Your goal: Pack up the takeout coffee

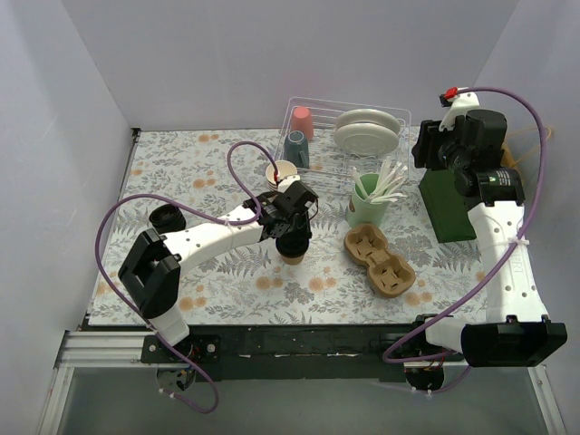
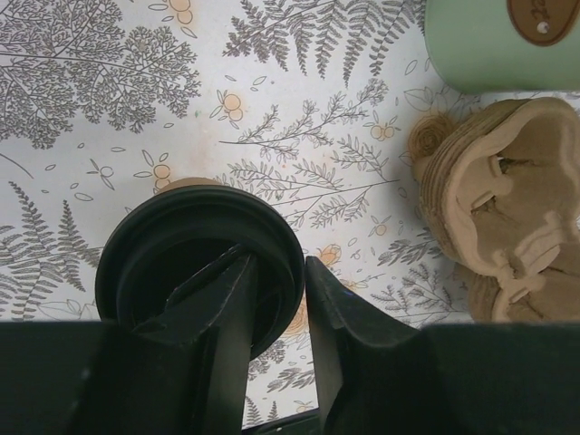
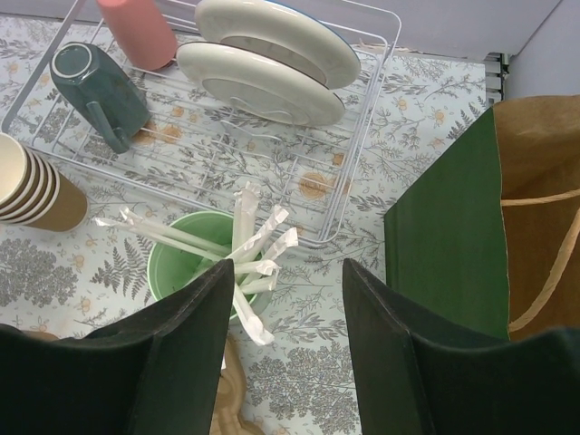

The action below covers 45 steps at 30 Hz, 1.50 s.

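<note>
Fern-print table [image 1: 181,172]; takeout coffee [image 2: 154,245] mostly behind left end effector [image 2: 279,272]

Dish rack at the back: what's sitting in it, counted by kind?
Pink cup: 1
Dark teal mug: 1
White plates: 2 showing
Total: 4

From above, the left gripper [image 1: 293,241] covers part of the top of the takeout coffee [image 1: 291,258]; its black lid and tan base show. The left wrist view's right edge cuts off the pulp cup carrier [image 2: 507,199].
</note>
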### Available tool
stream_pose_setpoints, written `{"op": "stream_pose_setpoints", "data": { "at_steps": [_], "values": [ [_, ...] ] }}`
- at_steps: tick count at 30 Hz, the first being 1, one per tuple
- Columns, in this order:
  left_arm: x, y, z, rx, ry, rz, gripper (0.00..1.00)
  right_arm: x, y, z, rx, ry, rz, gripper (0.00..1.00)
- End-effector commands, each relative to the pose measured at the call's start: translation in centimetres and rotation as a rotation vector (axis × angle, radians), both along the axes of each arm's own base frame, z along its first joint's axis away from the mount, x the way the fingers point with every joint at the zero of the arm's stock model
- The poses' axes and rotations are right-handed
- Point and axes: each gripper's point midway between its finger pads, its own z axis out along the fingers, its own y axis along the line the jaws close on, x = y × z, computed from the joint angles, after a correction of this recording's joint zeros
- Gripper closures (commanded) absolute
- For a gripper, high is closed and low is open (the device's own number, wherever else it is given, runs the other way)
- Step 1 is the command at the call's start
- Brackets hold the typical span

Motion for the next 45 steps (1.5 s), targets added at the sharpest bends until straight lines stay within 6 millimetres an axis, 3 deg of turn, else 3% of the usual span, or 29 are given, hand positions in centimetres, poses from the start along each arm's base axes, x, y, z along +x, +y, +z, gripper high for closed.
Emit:
{"op": "stream_pose_setpoints", "data": {
  "at_steps": [1, 5, 13, 21, 24, 29, 34, 36, 41, 45],
  "values": [
    [0.2, 1.1, 0.6, 0.061, -0.028, 0.020, 0.74, -0.1, 0.1, 2.1, -0.006, -0.081, 0.016, 0.41],
    [0.1, 2.0, 0.4, 0.105, -0.037, 0.016, 0.79, -0.2, 0.1, 2.1, -0.006, -0.082, 0.016, 0.41],
    [0.3, 3.7, 0.6, 0.171, -0.076, 0.016, 1.00, -0.5, 0.1, 2.5, -0.006, -0.093, 0.018, 0.41],
    [0.3, 5.3, 0.9, 0.201, -0.112, 0.028, 1.00, -0.7, 0.2, 2.6, -0.007, -0.098, 0.021, 0.41],
    [0.9, 6.8, 1.8, 0.191, -0.138, 0.056, 1.00, -0.8, 0.2, 2.7, -0.008, -0.100, 0.022, 0.41],
    [3.7, 10.9, 3.2, 0.176, -0.201, 0.117, 1.00, -0.9, 0.2, 2.7, -0.005, -0.101, 0.026, 0.41],
    [7.7, 15.7, 3.0, 0.177, -0.201, 0.193, 1.00, -1.0, 0.2, 2.6, -0.003, -0.099, 0.025, 0.41],
    [9.5, 16.8, 3.1, 0.180, -0.227, 0.200, 1.00, -1.0, 0.2, 2.7, -0.003, -0.102, 0.025, 0.41],
    [14.1, 17.5, 4.0, 0.154, -0.239, 0.211, 1.00, -0.8, 0.3, 2.6, -0.003, -0.090, 0.027, 0.41],
    [16.3, 19.0, 2.5, 0.201, -0.203, 0.245, 1.00, -0.9, 0.1, 2.6, -0.009, -0.097, 0.020, 0.41]
  ]
}}
